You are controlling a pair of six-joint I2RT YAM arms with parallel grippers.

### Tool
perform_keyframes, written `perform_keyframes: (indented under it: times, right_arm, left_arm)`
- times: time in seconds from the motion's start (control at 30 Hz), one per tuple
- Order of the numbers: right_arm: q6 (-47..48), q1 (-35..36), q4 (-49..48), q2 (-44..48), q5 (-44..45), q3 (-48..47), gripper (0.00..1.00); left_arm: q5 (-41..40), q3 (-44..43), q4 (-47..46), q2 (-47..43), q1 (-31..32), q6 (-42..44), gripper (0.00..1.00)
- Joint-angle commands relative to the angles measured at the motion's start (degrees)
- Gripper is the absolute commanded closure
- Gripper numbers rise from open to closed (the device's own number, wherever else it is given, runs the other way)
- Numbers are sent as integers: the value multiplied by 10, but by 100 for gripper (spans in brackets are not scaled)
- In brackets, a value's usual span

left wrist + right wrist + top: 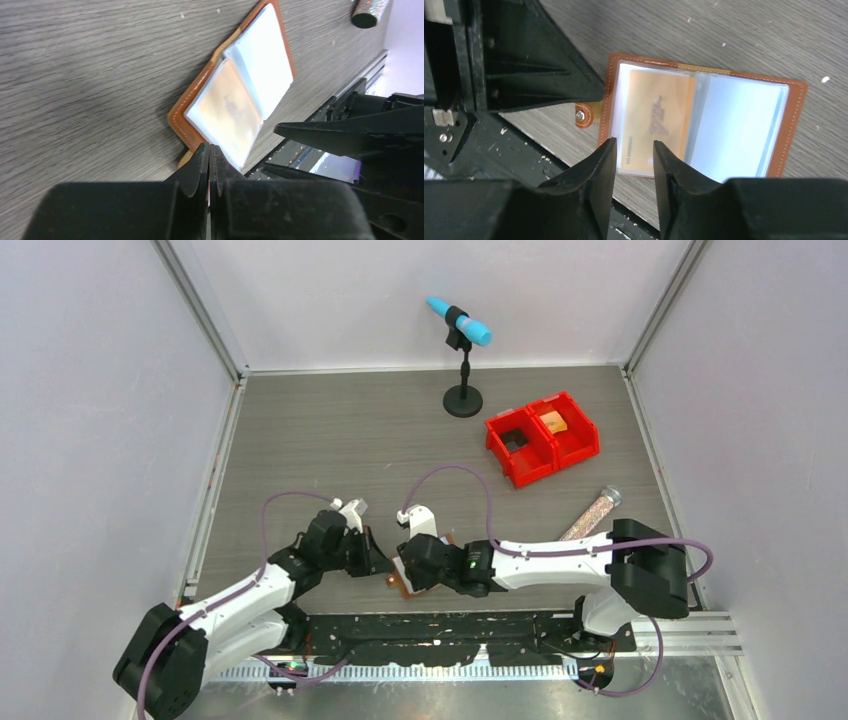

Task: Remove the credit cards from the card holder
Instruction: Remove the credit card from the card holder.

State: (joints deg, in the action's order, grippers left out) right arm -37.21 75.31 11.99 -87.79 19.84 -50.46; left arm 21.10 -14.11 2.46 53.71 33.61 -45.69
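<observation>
- The left pincer (pixel 209 149) has its fingers pressed together, tips at the card holder's near-left edge. They sit just beside the small tab (pixel 583 116). I cannot tell whether they nip any leather.
- The card holder (pixel 734 125) lies open and flat on the table (pixel 330 440), near its front edge, between the two pincers. The brown cover faces down and the pale inner sleeves face up.
- An orange card (pixel 656 112) sits inside the left sleeve, blurred behind the plastic.
- The right pincer (pixel 634 152) is open, with a narrow gap between its fingers. They hang over the bottom edge of the sleeve that holds the card.
- A black stand with a blue microphone (pixel 462 330) rises at the back of the table.
- Two red bins (pixel 542 435) stand side by side to the right of it.
- A glittery tube (pixel 592 512) lies near the right arm.
</observation>
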Motion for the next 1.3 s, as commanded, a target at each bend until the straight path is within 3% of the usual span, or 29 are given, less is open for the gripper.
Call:
perform_keyframes:
  times: [0.0,0.27,0.3,0.4,0.47,0.7,1.13,1.27]
  right_arm:
    - [48,2,-66,36,-30,26,55]
    - [109,2,-108,89,-46,86,41]
    - [108,2,-109,93,-45,92,41]
    - [97,2,-106,98,-32,95,41]
    - [91,2,-105,101,-26,96,41]
    - [76,2,-95,115,-2,101,42]
    - [68,2,-86,119,10,102,43]
    - [67,2,-87,112,7,98,43]
  left_arm:
    - [16,-7,-2,-40,-2,-17,100]
    - [3,-11,27,-71,-2,-17,100]
    - [-5,-11,38,-72,-2,-14,97]
    - [-19,-16,68,-71,-2,-4,72]
    - [-25,-23,91,-64,-2,4,62]
    - [5,-26,75,-30,-1,19,48]
    - [32,7,22,-22,0,-19,46]
    - [42,13,6,-15,-1,-29,60]
